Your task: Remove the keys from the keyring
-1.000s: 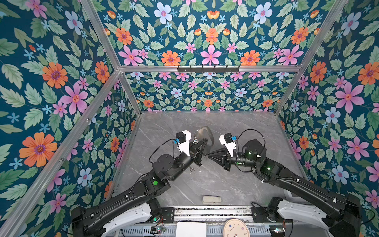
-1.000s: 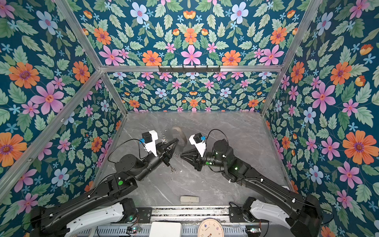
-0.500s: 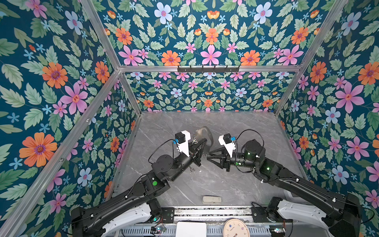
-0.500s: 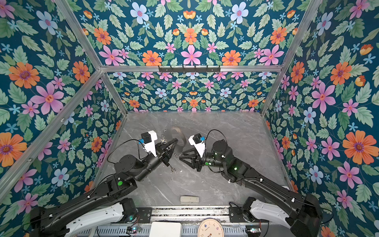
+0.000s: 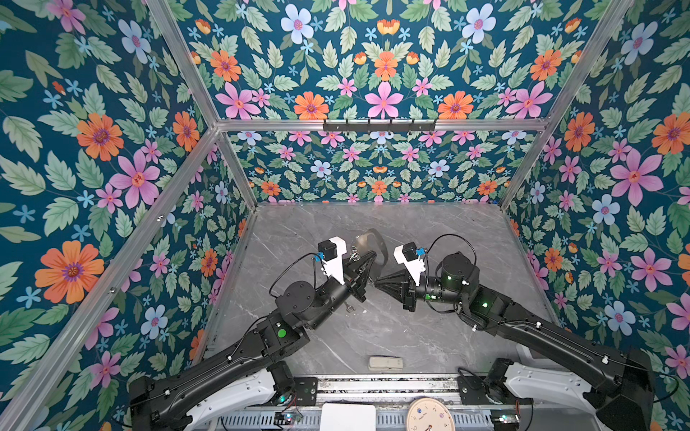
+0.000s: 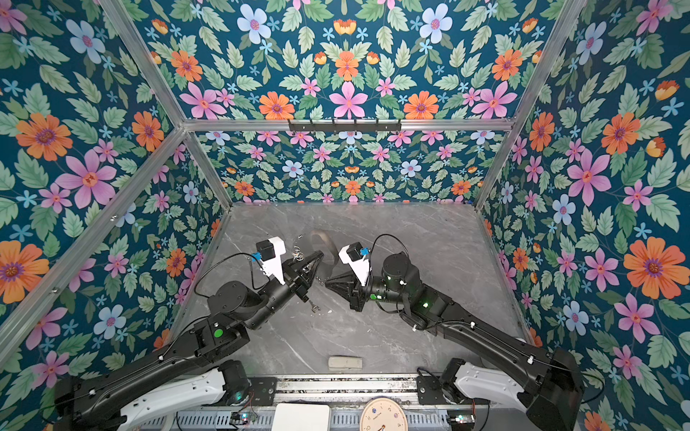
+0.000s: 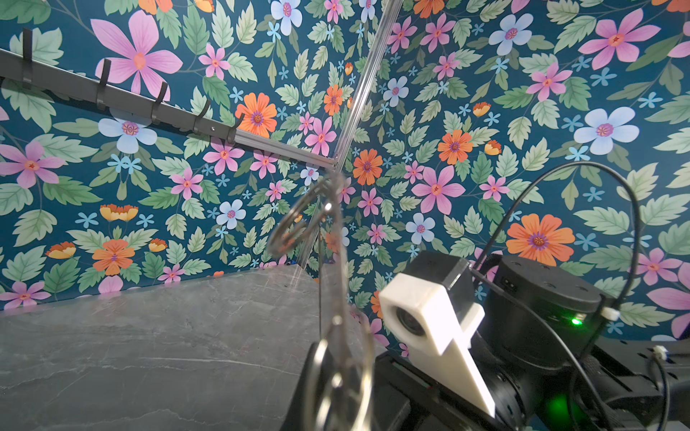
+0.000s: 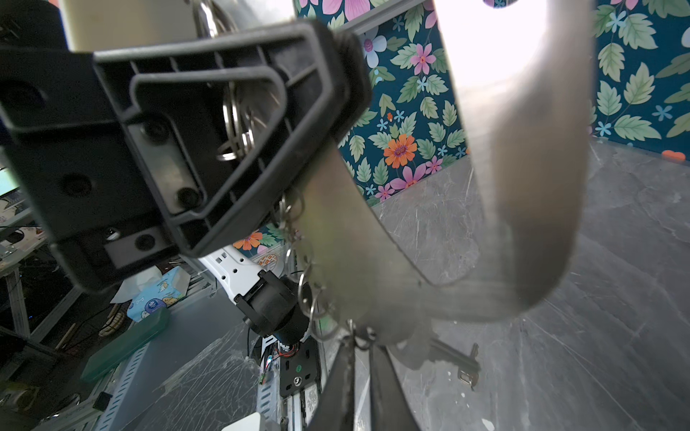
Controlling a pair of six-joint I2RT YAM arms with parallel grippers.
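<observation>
Blurred keyring (image 7: 337,320) close up, white wrist camera (image 7: 429,317) beside, grey marble table (image 7: 149,354)

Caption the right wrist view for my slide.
Left gripper holds the keyring by its grey loop while the right gripper closes on the chain's end ring; one key lies on the table.

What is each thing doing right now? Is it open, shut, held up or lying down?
Left gripper: shut on the keyring.
Keyring: held up off the table by its grey loop.
Right gripper: closing on the keyring's chain end.
Key: loose, lying on the table.
</observation>
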